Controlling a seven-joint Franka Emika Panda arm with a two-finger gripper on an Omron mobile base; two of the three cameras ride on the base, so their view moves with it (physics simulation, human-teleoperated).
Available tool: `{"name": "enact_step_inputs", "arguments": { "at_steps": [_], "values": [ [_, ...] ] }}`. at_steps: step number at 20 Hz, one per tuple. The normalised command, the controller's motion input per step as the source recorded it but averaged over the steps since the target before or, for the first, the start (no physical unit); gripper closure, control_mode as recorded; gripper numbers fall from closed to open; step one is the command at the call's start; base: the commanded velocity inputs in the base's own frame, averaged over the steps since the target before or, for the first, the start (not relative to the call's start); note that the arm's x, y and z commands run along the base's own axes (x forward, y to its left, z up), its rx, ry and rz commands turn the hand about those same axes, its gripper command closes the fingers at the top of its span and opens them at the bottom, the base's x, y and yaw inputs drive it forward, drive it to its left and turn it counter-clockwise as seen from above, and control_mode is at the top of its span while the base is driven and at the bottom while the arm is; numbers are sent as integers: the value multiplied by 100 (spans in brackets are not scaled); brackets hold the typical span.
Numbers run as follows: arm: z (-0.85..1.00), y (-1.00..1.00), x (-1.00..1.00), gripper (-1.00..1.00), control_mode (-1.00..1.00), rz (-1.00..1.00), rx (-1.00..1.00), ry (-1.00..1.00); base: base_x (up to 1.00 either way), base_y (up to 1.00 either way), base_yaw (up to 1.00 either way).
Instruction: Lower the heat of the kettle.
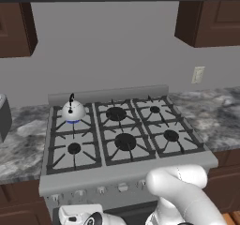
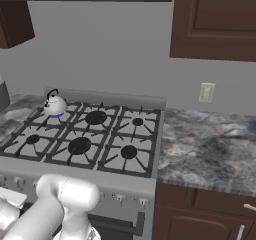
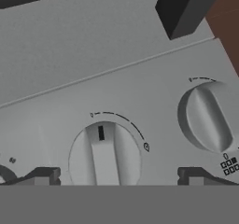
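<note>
The two dark finger tips of the gripper [image 3: 114, 176] stand spread apart, holding nothing, one on each side of a round pale grey stove knob with a raised central rib [image 3: 103, 158]. That rib stands upright between the tips, its black mark pointing toward the start of the thin dial arc above it. A second grey knob of the same kind [image 3: 207, 117] sits just beside it on the flat grey front panel of the stove [image 3: 56, 120].

The knob looks hard, smooth and stiff, likely to slip under a loose hold; the rib is the place to pinch, flat sides against the pads, then turn.

Beyond the panel, the small white dome-shaped kettle with a thin black handle and bluish base [image 1: 73, 110] rests on the back left burner of the grey six-burner gas stove [image 1: 140, 165]. Mottled grey stone counter [image 2: 210, 149] flanks the stove, dark brown cabinets [image 2: 215, 21] hang above, and a pale wall outlet [image 2: 206, 92] sits on the grey wall.
</note>
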Motion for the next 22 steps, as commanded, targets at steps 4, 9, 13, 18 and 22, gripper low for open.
{"name": "enact_step_inputs", "arguments": {
  "at_steps": [4, 9, 13, 18, 22],
  "values": [
    [0, -2, 14, -100, -100, 0, 0, 0, 0, 0, 0],
    [0, -4, 15, -100, -100, 0, 0, 0, 0, 0, 0],
    [0, -3, 17, -100, -100, 0, 0, 0, 0, 0, 0],
    [0, 0, 15, -100, -100, 0, 0, 0, 0, 0, 0],
    [0, -1, 15, -100, -100, 0, 0, 0, 0, 0, 0]
  ]
}}
